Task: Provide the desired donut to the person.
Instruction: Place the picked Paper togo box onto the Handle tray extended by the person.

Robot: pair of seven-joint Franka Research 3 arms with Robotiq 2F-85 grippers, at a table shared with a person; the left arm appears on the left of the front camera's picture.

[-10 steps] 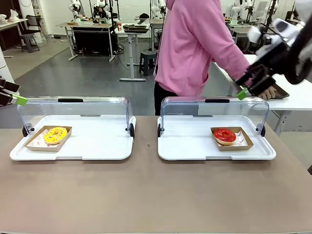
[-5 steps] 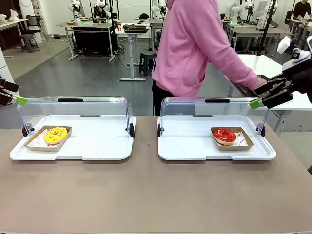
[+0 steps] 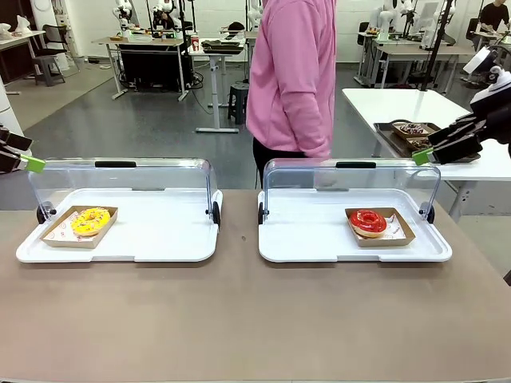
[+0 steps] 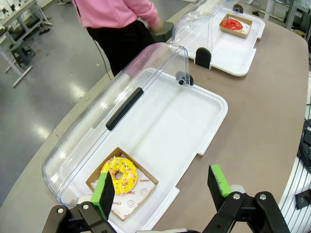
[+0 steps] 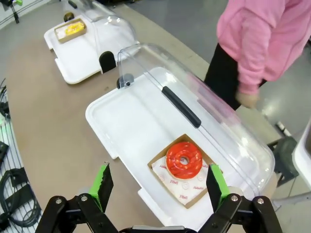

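Two white trays sit side by side on the brown table, each with its clear domed lid tipped back on the far edge. The left tray holds a yellow sprinkled donut in a brown paper boat at its left end; the right tray holds a red glazed donut in a similar boat toward its right end. The person in a pink hooded sweatshirt stands at the far side of the table, behind the gap between the trays.

The left gripper hangs above the near edge of the left tray, jaws spread wide with nothing between them (the yellow donut lies just beyond one green pad). The right gripper hovers over the red donut's tray, jaws likewise wide apart and empty, clear of the donut below.
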